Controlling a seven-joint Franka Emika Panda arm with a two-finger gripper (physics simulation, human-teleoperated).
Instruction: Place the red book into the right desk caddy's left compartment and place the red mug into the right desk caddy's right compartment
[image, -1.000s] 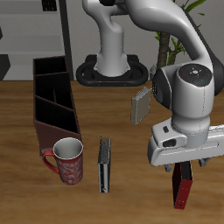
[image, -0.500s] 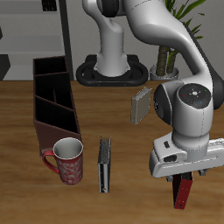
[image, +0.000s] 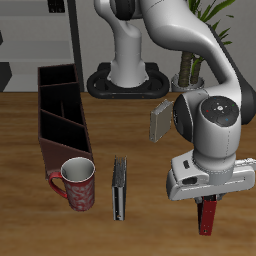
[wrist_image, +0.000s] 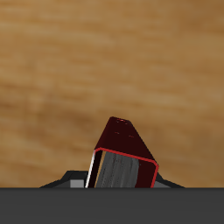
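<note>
In the exterior view, the red book (image: 208, 216) is seen upright beneath the gripper (image: 208, 203), well apart from the right desk caddy (image: 62, 117); a shallow pinch could let it slip. In the wrist view, the red book (wrist_image: 122, 156) is framed closely, so closure cannot be confirmed.

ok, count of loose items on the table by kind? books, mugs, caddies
Books: 2 (black book, grey book)
Mugs: 1 (red mug)
Caddies: 1 (right desk caddy)
Total: 4
</note>
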